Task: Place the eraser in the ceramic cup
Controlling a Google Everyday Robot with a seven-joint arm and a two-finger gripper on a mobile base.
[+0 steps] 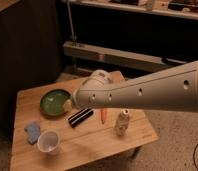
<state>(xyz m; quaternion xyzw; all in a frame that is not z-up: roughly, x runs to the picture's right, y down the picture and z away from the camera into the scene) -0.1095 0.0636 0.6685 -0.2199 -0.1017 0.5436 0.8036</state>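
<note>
Our gripper (68, 104), jaws apart, hovers over the table's (92, 144) middle near the eraser (80, 117), light and stiff, which we'd pinch across its narrow sides.

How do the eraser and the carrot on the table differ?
The eraser is black with pale stripes and lies slanted; the carrot is orange, thinner, and points toward the near edge of the table. Both lie flat, side by side. The gripper hangs by the green plate, holding neither.
</note>
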